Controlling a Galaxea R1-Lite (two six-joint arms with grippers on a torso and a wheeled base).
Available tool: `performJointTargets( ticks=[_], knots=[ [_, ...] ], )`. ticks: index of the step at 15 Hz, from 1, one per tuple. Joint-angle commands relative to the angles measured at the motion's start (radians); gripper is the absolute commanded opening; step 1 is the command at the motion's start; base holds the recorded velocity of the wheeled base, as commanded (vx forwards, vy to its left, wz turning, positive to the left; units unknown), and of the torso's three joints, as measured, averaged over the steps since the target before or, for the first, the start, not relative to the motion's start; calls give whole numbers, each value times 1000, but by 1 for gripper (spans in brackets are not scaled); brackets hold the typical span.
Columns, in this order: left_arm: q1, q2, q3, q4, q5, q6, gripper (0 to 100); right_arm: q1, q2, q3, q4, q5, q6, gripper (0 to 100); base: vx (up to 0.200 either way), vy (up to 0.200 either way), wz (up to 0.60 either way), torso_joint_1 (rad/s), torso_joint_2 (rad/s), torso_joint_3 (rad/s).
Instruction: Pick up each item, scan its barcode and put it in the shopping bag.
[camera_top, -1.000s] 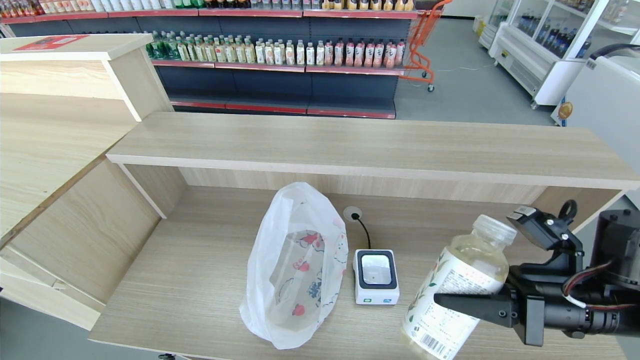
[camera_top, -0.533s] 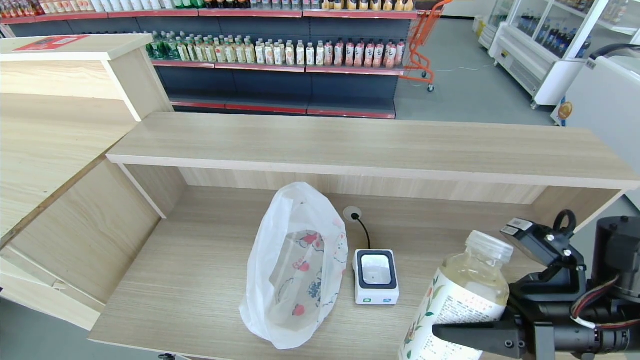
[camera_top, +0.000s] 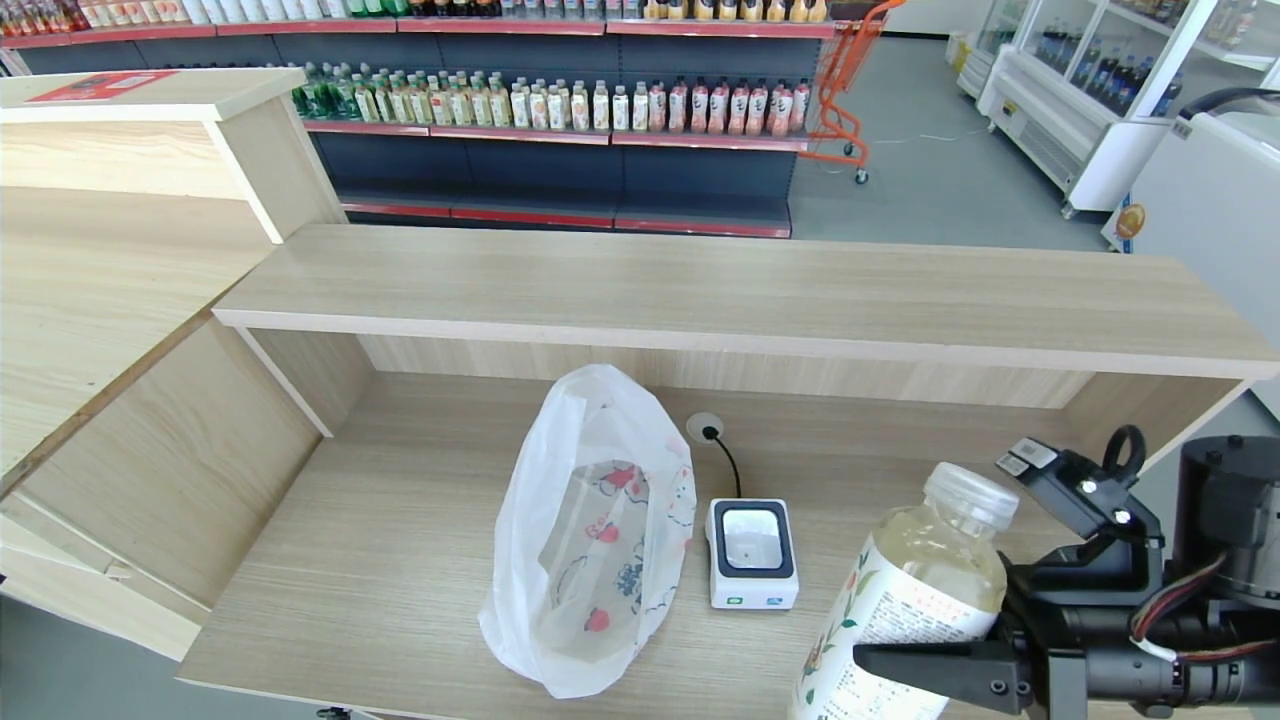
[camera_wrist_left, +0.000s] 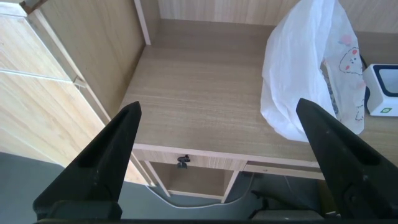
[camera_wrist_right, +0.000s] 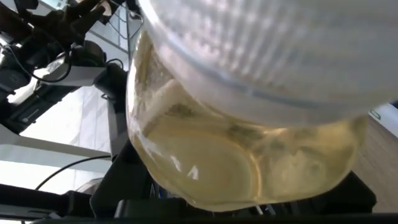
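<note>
The left gripper (camera_wrist_left: 217, 118) is held spread and empty, off the near left edge of the counter (camera_top: 400, 560). The shopping bag (camera_top: 590, 540) is stood open just left of the scanner (camera_top: 752, 550). Right of the scanner, the bottle (camera_top: 920, 590) is clamped in the right gripper (camera_top: 885, 640), its cap tilted up and away. Since a second ago the bottle has been moved a little nearer, and its barcode is no longer seen.

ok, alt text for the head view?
The right gripper, jaws shut on a tilted drink bottle, is at the wooden counter's right end; left of it a white scanner sits beside an open white shopping bag.
</note>
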Motion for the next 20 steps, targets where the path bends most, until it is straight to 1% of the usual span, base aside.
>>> performJointTargets(
  ticks=[1, 2, 3, 5, 6, 7, 10, 11, 12, 13, 14, 17, 20],
  knots=[
    [0, 1, 0, 0, 0, 0, 100, -10, 30, -2, -8, -26, -51, 0, 0, 0, 0, 0, 0, 0],
    [0, 0, 0, 0, 0, 0, 100, -30, 63, -5, -17, -77, -134, 0, 0, 0, 0, 0, 0, 0],
    [0, 1, 0, 0, 0, 0, 100, -70, 107, -8, -43, -114, -215, 0, 0, 0, 0, 0, 0, 0],
    [0, 1, 0, 0, 0, 0, 100, -179, 274, -25, -195, -128, -445, 0, 0, 0, 0, 0, 0, 0],
    [0, 1, 0, 0, 0, 0, 100, -203, 356, -54, -268, -129, -525, 0, 0, 0, 0, 0, 0, 0],
    [0, 1, 0, 0, 0, 0, 100, -211, 437, -93, -354, -132, -566, 0, 0, 0, 0, 0, 0, 0],
    [0, 1, 0, 0, 0, 0, 100, -177, 619, -194, -551, -137, -585, 0, 0, 0, 0, 0, 0, 0],
    [0, 1, 0, 0, 0, 0, 100, -171, 670, -217, -614, -137, -592, 0, 0, 0, 0, 0, 0, 0],
    [0, 1, 0, 0, 0, 0, 100, -166, 699, -228, -647, -135, -597, 0, 0, 0, 0, 0, 0, 0],
    [0, 1, 0, 0, 0, 0, 100, -156, 757, -252, -718, -132, -601, 0, 0, 0, 0, 0, 0, 0],
    [0, 1, 0, 0, 0, 0, 100, -149, 787, -274, -739, -129, -604, 0, 0, 0, 0, 0, 0, 0],
    [0, 0, 0, 0, 0, 0, 100, -136, 843, -335, -739, -118, -661, 0, 0, 0, 0, 0, 0, 0],
    [0, 1, 0, 0, 0, 0, 100, -122, 892, -390, -739, -80, -701, 0, 0, 0, 0, 0, 0, 0]
  ],
)
